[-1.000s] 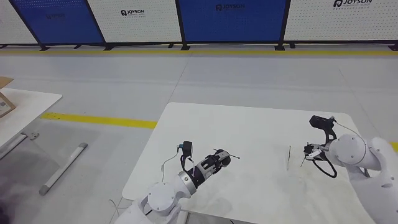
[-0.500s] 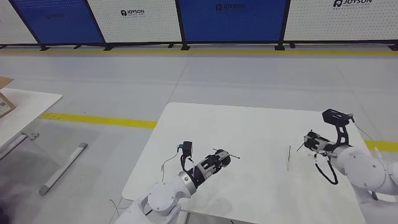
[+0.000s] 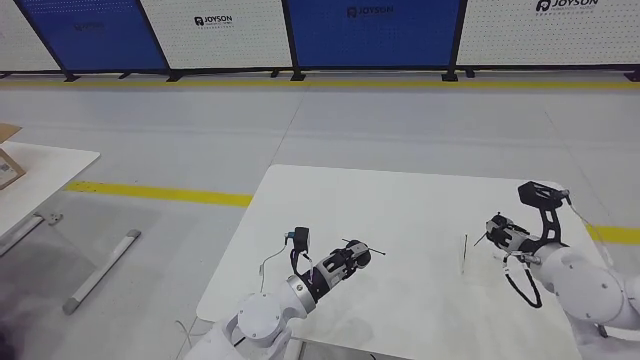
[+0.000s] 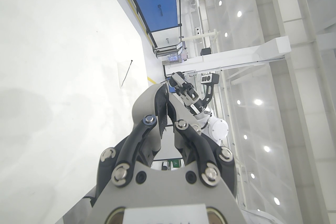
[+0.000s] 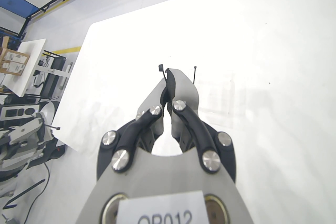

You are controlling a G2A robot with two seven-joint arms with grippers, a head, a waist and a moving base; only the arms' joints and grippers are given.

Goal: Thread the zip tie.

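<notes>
**A:** Where's the zip tie (image 5: 162, 72)?

**B:** In the right gripper (image 5: 168, 75). Its jaws are pressed together on the strap, with the head poking out just past the tips, above the bench (image 3: 400, 210). The left gripper (image 3: 358, 253) is closed as well, on a second tie (image 3: 368, 249), I think, though from its own wrist the strap is hard to make out.

**A:** And the one lying flat?

**B:** That's a loose tie (image 4: 126, 72), on the bench between the arms, nearer the right one.

**A:** What could go wrong?

**B:** The grippers are well apart, and the ties look thin and springy. If they come together slightly off line, the tip will likely miss the head's slot or buckle against it. A strap pinched that close to the head could also twist or slip in the pads.
</notes>
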